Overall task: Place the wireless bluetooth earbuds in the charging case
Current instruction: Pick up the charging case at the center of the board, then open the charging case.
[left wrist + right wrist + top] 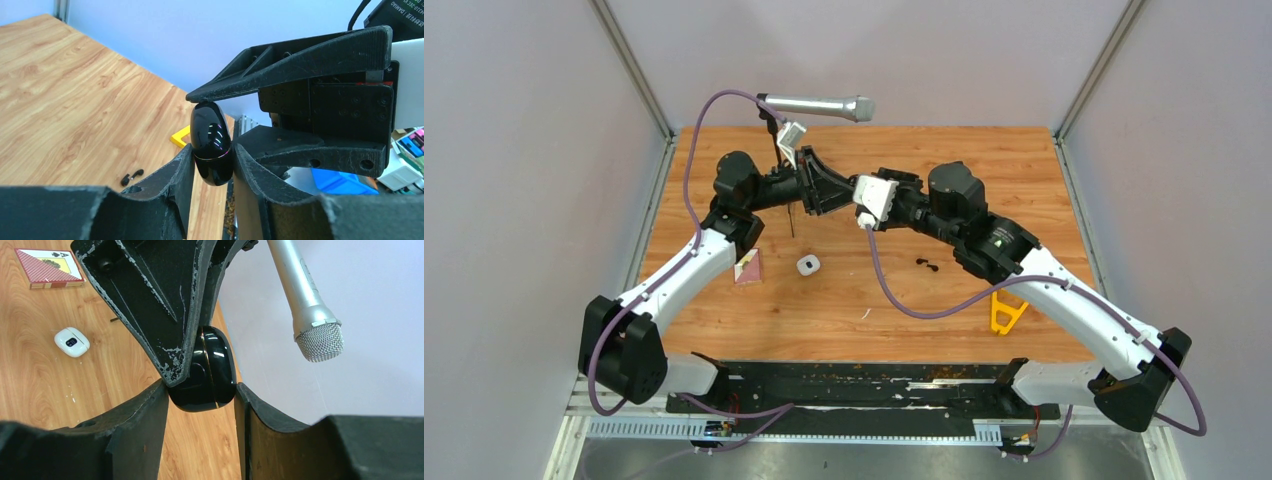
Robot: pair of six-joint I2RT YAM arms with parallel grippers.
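Note:
A glossy black charging case (212,145) hangs in mid-air above the table, shut, with a thin seam round it. My left gripper (212,150) is shut on it from both sides. My right gripper (201,386) meets it head-on and is also closed on the same case (210,372). In the top view both grippers touch over the table's middle back (849,195). Two tiny black earbuds (927,264) lie loose on the wood; they also show in the left wrist view (131,176). A white charging case (809,265) lies shut on the table. White earbuds are out of view.
A silver microphone (819,105) on a stand hangs just behind the grippers. A red card deck (749,268) lies by the left arm. A yellow plastic piece (1007,312) lies at the front right. Grey walls enclose the wooden table (984,160).

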